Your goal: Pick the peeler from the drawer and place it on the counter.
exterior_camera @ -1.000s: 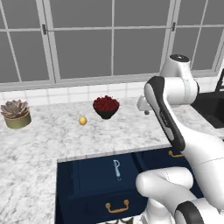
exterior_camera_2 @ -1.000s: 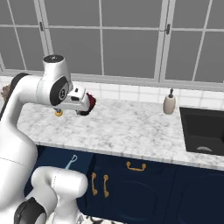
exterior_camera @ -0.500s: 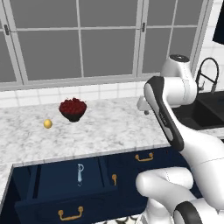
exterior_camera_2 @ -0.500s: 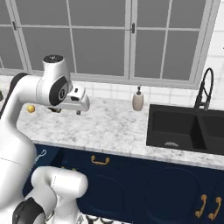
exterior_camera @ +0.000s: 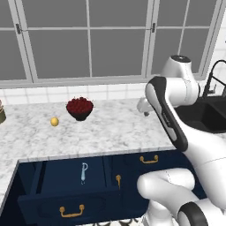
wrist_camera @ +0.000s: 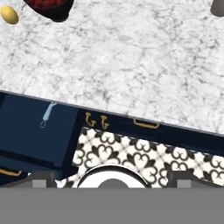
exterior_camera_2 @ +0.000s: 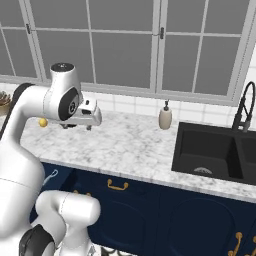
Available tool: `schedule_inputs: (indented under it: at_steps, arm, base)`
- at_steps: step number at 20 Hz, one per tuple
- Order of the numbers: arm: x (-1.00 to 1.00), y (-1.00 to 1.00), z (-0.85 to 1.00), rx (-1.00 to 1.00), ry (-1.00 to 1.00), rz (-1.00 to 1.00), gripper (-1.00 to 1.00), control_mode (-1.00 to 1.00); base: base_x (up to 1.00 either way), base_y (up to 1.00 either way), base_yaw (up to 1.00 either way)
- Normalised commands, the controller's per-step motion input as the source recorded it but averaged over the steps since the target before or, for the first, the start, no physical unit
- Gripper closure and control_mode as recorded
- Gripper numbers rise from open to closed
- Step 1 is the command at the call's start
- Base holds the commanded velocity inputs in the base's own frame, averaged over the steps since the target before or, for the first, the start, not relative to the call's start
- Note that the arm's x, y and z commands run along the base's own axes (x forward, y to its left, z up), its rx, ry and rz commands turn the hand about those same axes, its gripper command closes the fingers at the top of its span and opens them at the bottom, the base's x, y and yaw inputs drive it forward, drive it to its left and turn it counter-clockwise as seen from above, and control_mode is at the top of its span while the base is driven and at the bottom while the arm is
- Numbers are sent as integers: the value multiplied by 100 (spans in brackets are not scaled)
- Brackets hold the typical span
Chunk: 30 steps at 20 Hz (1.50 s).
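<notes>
Your white two-finger gripper (exterior_camera_2: 75, 124): carrying nothing, finger spread unclear, hovering above white grey-veined marble counter (exterior_camera: 110, 128). Views slid back right since half second ago; base moved, things did not. Open navy drawer (exterior_camera: 48, 176) now nearer centre. Slim light-blue peeler (exterior_camera: 84, 171) with silvery looped head lies inside drawer, untouched. Reach not started.

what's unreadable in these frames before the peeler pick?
- Gripper: left base view, mostly behind the arm's own link; open or shut unclear.
- Peeler: too small to read its head; in the right base view the arm covers most of it.
- Drawer: left end cut by the hand view's edge.
- Lemon: clipped at the hand view's edge.
</notes>
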Motion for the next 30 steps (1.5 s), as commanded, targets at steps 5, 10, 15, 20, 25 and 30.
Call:
schedule_inputs:
  at_steps: [5, 10, 15, 20, 25, 30]
  arm:
    - [2, 82, -4, -1, 1, 30, -100, -100]
    - [-4, 100, -48, -11, 5, 37, -100, -100]
    - [-29, 100, -68, -14, 16, 47, -100, -100]
    - [-90, 100, -75, -32, 13, 53, -100, -100]
    - [-16, 98, -91, -30, 33, 30, -100, -100]
    - [14, 46, -67, -6, 28, 28, -100, -100]
  base:
    - [0, 0, 0]
    - [0, 0, 0]
    - [0, 0, 0]
    - [0, 0, 0]
    - [0, 0, 0]
    - [0, 0, 0]
